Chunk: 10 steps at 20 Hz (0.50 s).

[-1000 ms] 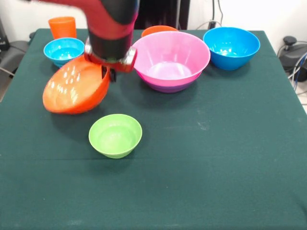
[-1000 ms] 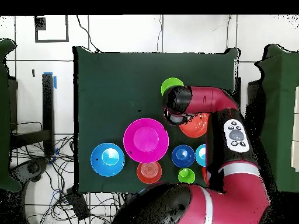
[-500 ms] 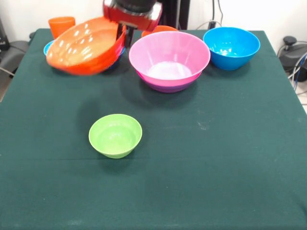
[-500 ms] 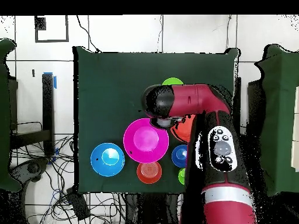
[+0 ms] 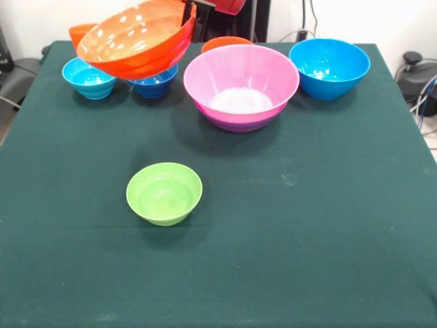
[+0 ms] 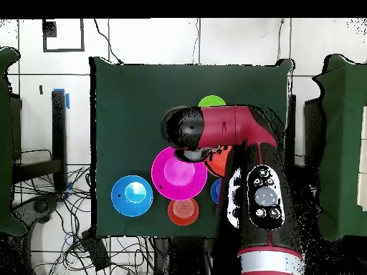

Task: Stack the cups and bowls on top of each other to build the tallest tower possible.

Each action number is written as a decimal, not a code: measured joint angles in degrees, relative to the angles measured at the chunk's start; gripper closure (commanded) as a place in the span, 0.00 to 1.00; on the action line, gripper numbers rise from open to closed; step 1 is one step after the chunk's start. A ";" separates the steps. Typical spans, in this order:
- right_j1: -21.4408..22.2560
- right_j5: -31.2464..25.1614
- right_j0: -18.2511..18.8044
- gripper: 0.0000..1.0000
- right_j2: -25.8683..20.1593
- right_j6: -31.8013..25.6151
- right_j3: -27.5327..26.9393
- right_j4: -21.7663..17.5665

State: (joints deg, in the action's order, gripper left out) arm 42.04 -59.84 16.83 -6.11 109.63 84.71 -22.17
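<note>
The wide shallow orange bowl [image 5: 136, 37] has come up off the cloth over the last second: it was low and steeply tipped just above the table [image 5: 307, 225], then rose beside the pink bowl, and now it hangs high near the top of the front view, tilted with its mouth facing the camera, its rim pinched at the upper right by the gripper [image 5: 193, 5], of which only the tips show at the top edge. In the overhead view the arm [image 6: 236, 132] has swung across and covers most of the bowl, leaving an orange sliver beside the pink one. My reading is that the lift is done and the carry toward the stack is under way, with the bowl needing to level out before release. The tower so far is the large pink bowl [image 5: 240, 76] nested in a purple bowl [image 5: 239, 124], whose rim shows as a band below it, standing at the far middle of the table. The big blue bowl [image 5: 329, 66] sits apart to its right. A small orange bowl [image 5: 225, 43] peeks out behind the pink one. The small light-blue bowl [image 5: 91, 76] and dark-blue bowl [image 5: 153, 83] sit under the raised bowl, the orange cup [image 5: 80, 33] behind them. The small lime-green bowl [image 5: 164, 193] stands alone nearer the camera.
</note>
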 measured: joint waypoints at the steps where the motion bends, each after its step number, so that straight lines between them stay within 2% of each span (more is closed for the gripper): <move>1: 0.15 0.00 -0.36 1.00 0.32 0.00 0.31 0.05; 4: 0.30 0.01 -1.32 1.00 1.24 0.01 0.90 0.15; 10: 0.26 1.23 -6.87 1.00 4.70 1.81 3.11 0.72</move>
State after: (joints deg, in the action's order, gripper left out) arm 42.30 -58.60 9.96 -1.41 111.44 87.82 -21.44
